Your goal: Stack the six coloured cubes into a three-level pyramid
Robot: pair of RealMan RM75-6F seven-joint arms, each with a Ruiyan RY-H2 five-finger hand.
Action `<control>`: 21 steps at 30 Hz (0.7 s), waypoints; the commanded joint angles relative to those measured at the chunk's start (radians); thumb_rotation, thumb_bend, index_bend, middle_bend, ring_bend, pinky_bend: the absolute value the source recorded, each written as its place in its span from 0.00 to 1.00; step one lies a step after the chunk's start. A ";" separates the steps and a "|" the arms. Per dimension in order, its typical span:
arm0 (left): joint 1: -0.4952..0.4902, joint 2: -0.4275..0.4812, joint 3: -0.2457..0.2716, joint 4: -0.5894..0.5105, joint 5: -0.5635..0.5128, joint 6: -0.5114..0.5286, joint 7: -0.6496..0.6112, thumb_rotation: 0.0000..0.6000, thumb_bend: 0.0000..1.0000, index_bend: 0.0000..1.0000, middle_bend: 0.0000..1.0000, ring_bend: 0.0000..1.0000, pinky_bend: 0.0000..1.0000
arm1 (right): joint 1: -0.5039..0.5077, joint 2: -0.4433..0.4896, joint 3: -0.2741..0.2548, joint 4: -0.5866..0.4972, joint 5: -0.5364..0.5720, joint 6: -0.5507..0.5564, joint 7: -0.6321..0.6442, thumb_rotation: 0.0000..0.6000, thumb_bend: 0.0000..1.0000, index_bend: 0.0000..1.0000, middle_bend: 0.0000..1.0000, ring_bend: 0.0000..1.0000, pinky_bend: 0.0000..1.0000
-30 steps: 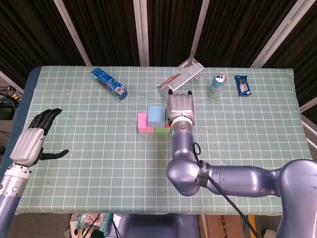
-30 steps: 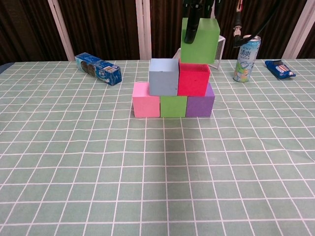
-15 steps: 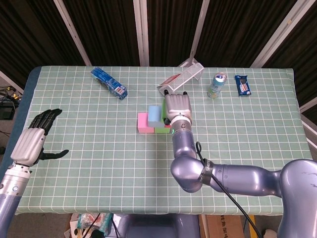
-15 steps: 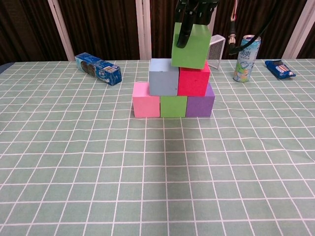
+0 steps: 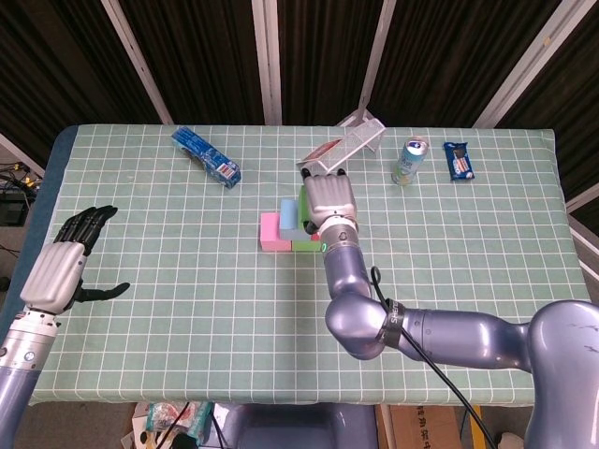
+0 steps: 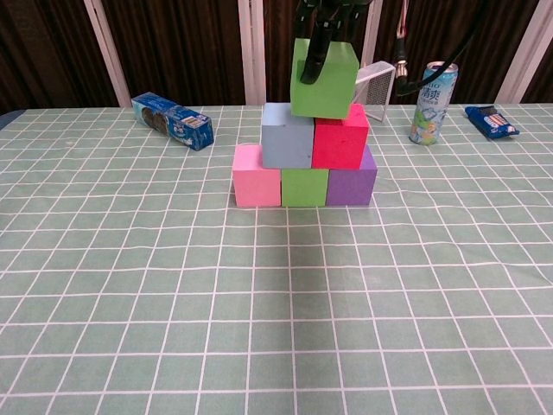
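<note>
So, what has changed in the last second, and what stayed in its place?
The right hand, holding the light green foam cube, carried it left and down, over the seam between the grey-blue cube and red cube. Its fingers still grip it. The five stacked cubes and the open left hand did not move.

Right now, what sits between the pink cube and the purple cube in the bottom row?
A small green cube, flush between the pink cube and the purple cube; clearest in the chest view.
</note>
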 commanded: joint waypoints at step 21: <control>0.011 0.007 -0.009 0.006 -0.009 -0.007 0.001 1.00 0.10 0.00 0.04 0.01 0.05 | 0.012 -0.019 -0.044 0.036 -0.044 -0.027 -0.006 1.00 0.36 0.14 0.48 0.35 0.14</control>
